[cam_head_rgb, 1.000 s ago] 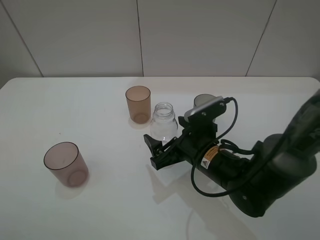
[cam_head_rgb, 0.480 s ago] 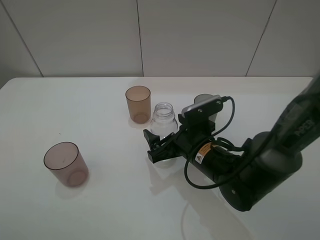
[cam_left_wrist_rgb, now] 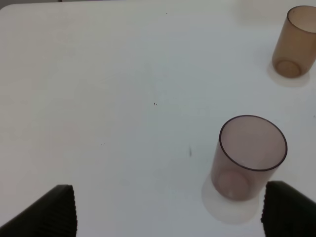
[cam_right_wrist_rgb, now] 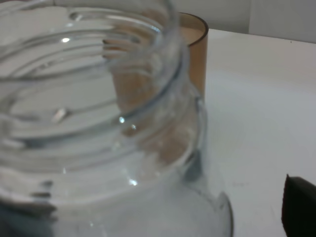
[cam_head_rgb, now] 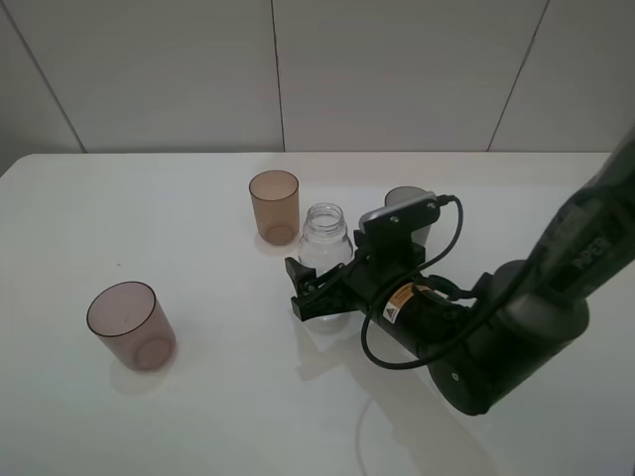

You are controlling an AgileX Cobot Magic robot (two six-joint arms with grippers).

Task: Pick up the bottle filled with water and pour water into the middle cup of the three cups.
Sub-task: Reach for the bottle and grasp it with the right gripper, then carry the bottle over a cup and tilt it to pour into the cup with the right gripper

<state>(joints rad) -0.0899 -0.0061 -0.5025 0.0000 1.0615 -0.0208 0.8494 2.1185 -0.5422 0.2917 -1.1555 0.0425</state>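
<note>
Fingers (cam_head_rgb: 298,273) of the right gripper (cam_head_rgb: 306,293) are spread wide apart. The bottle (cam_head_rgb: 325,238) stands upright on the white table (cam_head_rgb: 198,416), in the gap between them, with no cap on. I cannot tell if the fingers touch it. In the right wrist view the bottle (cam_right_wrist_rgb: 98,123) fills about the left two thirds of the picture, and one black finger (cam_right_wrist_rgb: 298,205) peeks in at the edge.

Just beside the bottle, on its left in the high view, stands the middle cup (cam_head_rgb: 274,206), the orange-brown one. It is upright. The wrist view shows this cup (cam_right_wrist_rgb: 195,54) right behind the bottle's neck.

There are three cups and one bottle. The grey cup (cam_head_rgb: 402,195) is mostly hidden behind the right arm's camera. The mauve-brown cup (cam_head_rgb: 131,325) stands well apart, at the left near the front of the table.

The left gripper (cam_left_wrist_rgb: 170,212) is spread wide too and holds nothing. Its view shows two cups, the mauve-brown cup (cam_left_wrist_rgb: 249,158) close by and the orange-brown cup (cam_left_wrist_rgb: 295,42) farther off.
</note>
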